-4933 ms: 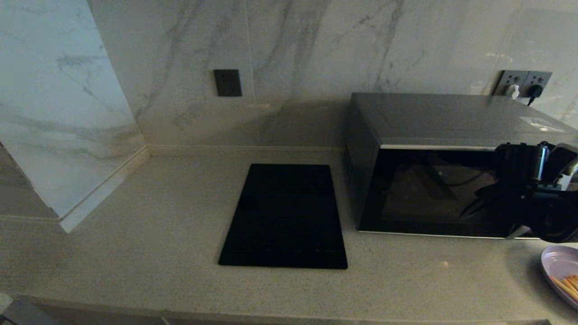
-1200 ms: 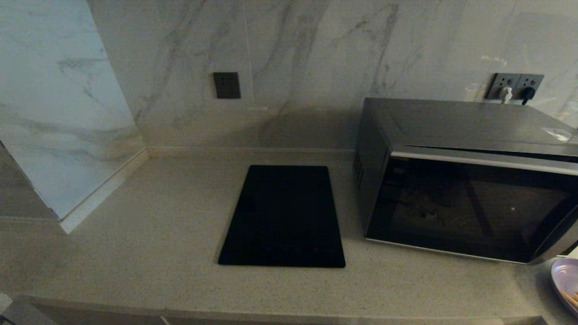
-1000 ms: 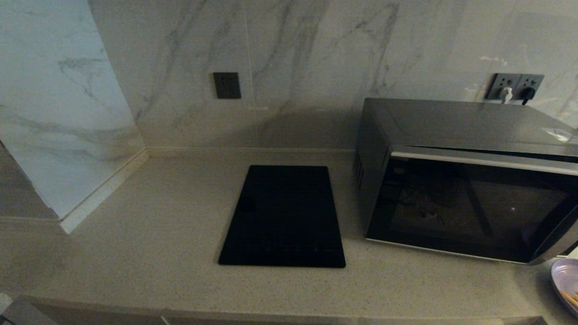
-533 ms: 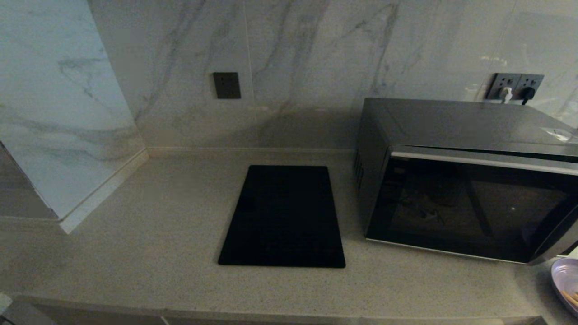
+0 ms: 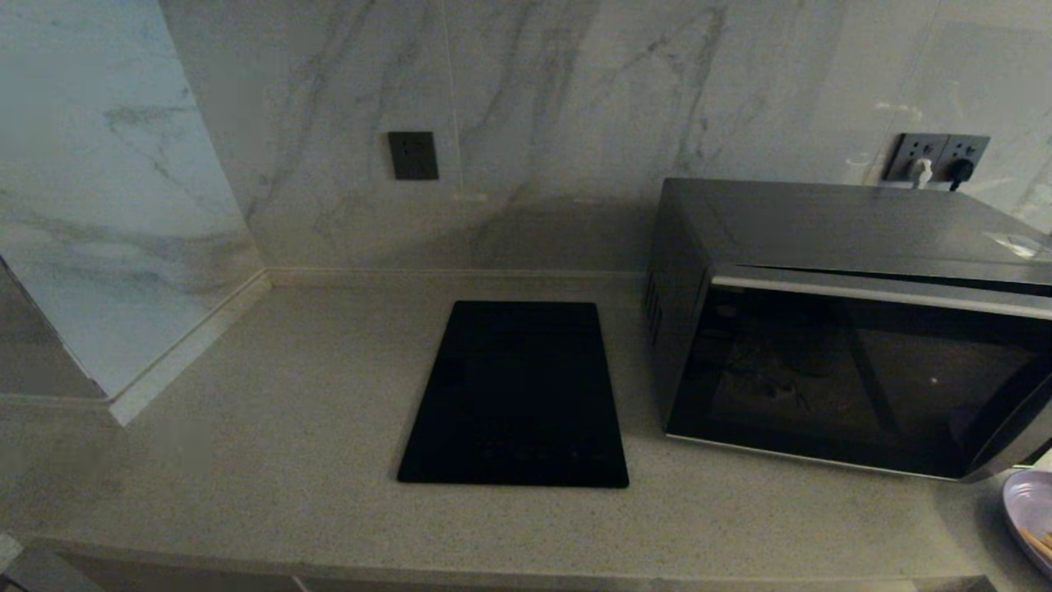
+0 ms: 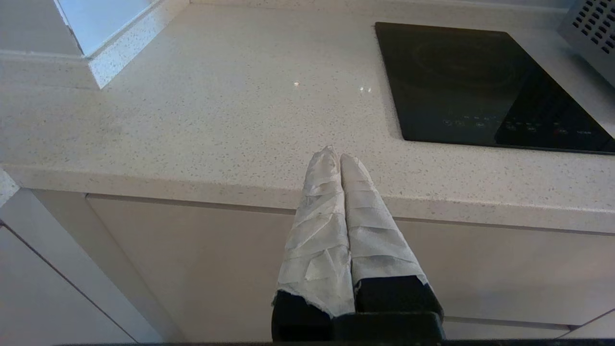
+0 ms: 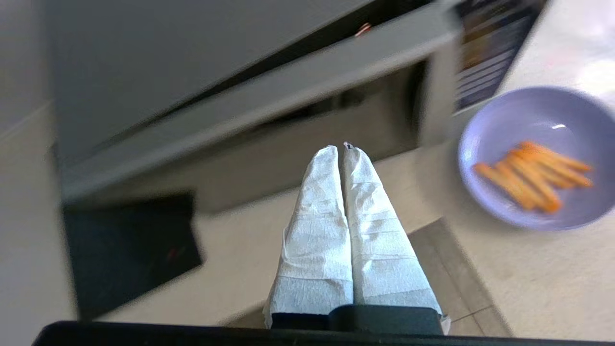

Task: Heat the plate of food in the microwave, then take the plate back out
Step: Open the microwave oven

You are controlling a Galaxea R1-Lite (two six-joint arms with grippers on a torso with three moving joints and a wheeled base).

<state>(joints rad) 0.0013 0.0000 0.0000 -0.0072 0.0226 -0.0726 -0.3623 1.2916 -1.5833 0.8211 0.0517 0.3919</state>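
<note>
The microwave (image 5: 846,329) stands at the right of the counter, its black glass door slightly ajar with a dark gap along the top. The pale lilac plate of food (image 5: 1032,518) lies on the counter by the microwave's front right corner, cut off by the head view's edge. In the right wrist view the plate (image 7: 499,120) holds orange sticks (image 7: 531,175), and the microwave (image 7: 240,110) is blurred. My right gripper (image 7: 342,148), wrapped in white, is shut and empty, out in front of the counter near the plate. My left gripper (image 6: 336,154) is shut and empty by the counter's front edge.
A flat black slab (image 5: 516,395) lies on the counter left of the microwave. A marble side wall (image 5: 107,205) closes the far left. Sockets with plugs (image 5: 937,156) sit on the wall behind the microwave. Cabinet fronts (image 6: 192,259) run below the counter edge.
About five seconds ago my right arm was at the microwave's right front; it has since left the head view and the door stands ajar. Nothing moved in the last second.
</note>
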